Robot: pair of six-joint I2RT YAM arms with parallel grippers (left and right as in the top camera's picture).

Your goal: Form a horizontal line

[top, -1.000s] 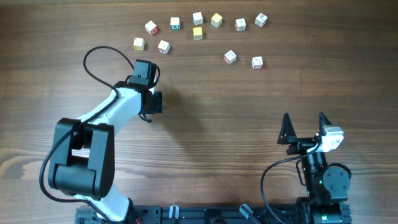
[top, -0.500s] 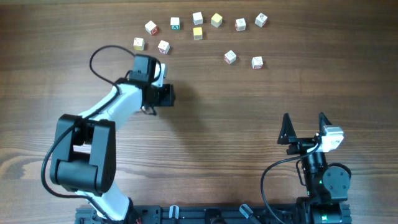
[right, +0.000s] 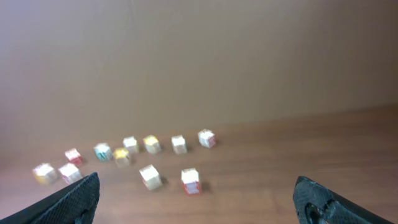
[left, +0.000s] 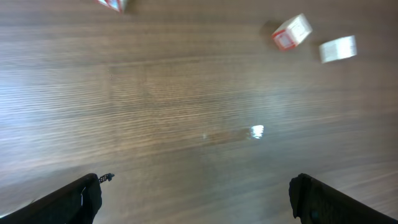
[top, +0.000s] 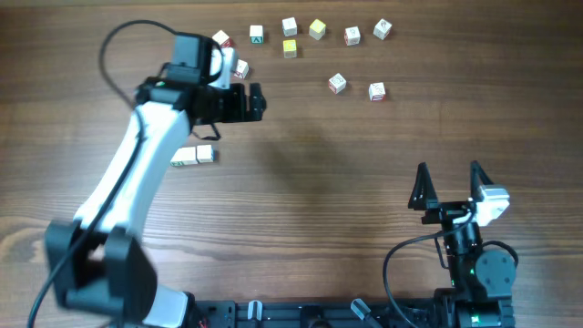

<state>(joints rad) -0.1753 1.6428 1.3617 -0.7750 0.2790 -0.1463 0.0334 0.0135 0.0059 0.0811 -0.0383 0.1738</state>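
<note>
The horizontal line [top: 195, 156] shows as a short row of white cubes lying edge to edge left of centre, with my left arm crossing over its left end. My left gripper [top: 258, 100] hovers above and to the right of the row, open and holding nothing; the left wrist view shows its jaws [left: 199, 200] spread wide over bare wood. Loose white and yellow cubes [top: 290, 26] are scattered along the far edge. One red-marked cube [top: 376, 91] [left: 291, 32] [right: 189, 180] sits nearer. My right gripper [top: 448, 187] [right: 196, 202] stands open and empty at the near right.
A white cube [top: 337, 84] lies just left of the red-marked one. A yellow cube [top: 290, 48] sits under the far scatter. Another cube [top: 241, 68] lies close beside my left wrist. A black cable [top: 118, 46] loops off the left arm.
My left gripper has gone from shut to wide open, and the arm has swung toward the far edge and slightly right. This uncovered the short row of cubes. The right arm has risen slightly.
</note>
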